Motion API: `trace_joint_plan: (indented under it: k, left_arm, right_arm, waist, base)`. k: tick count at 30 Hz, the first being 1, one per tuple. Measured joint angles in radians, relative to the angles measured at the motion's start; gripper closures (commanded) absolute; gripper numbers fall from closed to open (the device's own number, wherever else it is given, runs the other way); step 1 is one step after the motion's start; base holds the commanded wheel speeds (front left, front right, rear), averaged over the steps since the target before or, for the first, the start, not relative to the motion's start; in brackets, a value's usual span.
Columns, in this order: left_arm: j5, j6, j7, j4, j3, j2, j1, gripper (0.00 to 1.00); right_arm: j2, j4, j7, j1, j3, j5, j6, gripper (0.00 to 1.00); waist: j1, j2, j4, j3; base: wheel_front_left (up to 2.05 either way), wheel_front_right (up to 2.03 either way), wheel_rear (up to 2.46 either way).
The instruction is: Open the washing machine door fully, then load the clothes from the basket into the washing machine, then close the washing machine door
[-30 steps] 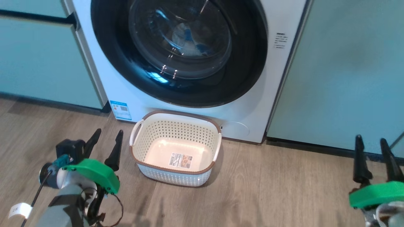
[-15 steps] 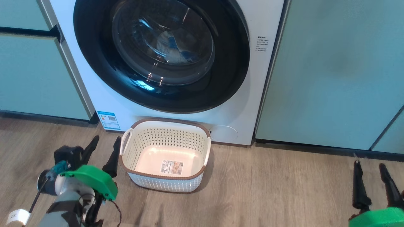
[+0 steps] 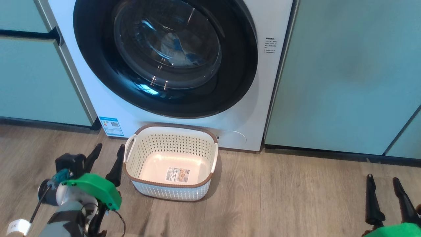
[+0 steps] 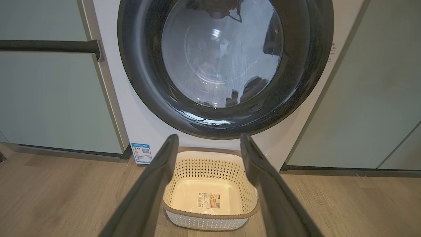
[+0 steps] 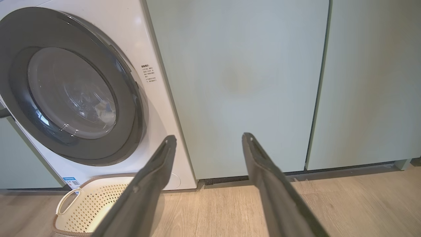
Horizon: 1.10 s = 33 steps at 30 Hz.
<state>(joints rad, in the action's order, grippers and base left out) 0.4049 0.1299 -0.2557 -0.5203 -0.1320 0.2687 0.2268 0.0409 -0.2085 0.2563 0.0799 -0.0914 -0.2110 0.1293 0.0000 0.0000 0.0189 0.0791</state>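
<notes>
Booth: Laundry looks loaded. The washing machine door (image 3: 236, 65) sits flush against the washing machine (image 3: 256, 115). Through the glass you can pick out the clothes (image 3: 174, 49), pale with a flash of blue, down in the drum.

Floor: And the basket (image 3: 171, 126) is bare to its label. It's parked on the floor (image 3: 279, 197) right at the foot of the machine, long side running across the front.

Booth: Where are the arms?

Floor: Low, both of them. Left gripper (image 3: 110, 145) is just beside the basket's left handle, jaws spread wide, nothing between them. Right gripper (image 3: 383, 177) is well off to the right, in front of the teal cabinet (image 3: 345, 82), jaws spread just as wide and empty too.

Booth: So if the door wants a last push?

Floor: It lies up and ahead of both, a touch to the right of the left gripper. The left arm is clearly the nearer, and its wrist view looks square at the glass over the basket. The right wrist view catches the door at a slant. My read is that all three steps look done, though whether the latch caught I can't tell from here.
</notes>
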Motion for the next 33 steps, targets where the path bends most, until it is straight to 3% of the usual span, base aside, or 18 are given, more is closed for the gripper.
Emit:
trace_joint_plan:
  k: [19, 20, 28, 33]
  left_arm:
    - [0.001, 0.0, 0.0, -0.021, 0.031, -0.003, 0.0, 0.0]
    - [0.002, 0.0, 0.0, -0.024, 0.031, -0.003, 0.0, 1.0]
    - [0.002, 0.0, 0.005, -0.123, 0.004, -0.076, -0.139, 1.0]
    - [0.05, -0.001, 0.019, -0.119, 0.008, -0.084, -0.155, 1.0]
  right_arm:
    - [0.0, -0.004, 0.0, 0.0, 0.017, -0.009, 0.0, 0.0]
    - [0.0, -0.004, 0.0, 0.0, 0.017, -0.009, 0.0, 1.0]
    - [-0.013, -0.13, -0.007, 0.068, 0.031, -0.011, 0.0, 1.0]
    - [-0.013, -0.135, -0.019, 0.073, 0.031, -0.065, 0.0, 1.0]
  waist:
    - [0.0, 0.0, -0.006, -0.007]
    - [0.0, 0.0, -0.006, -0.007]
    - [0.0, 0.0, -0.006, -0.008]
    - [0.0, 0.0, -0.006, -0.011]
  base:
    - [0.0, 0.0, 0.0]
    - [0.0, 0.0, 0.0]
    - [0.0, 0.0, 0.0]
    - [0.0, 0.0, 0.0]
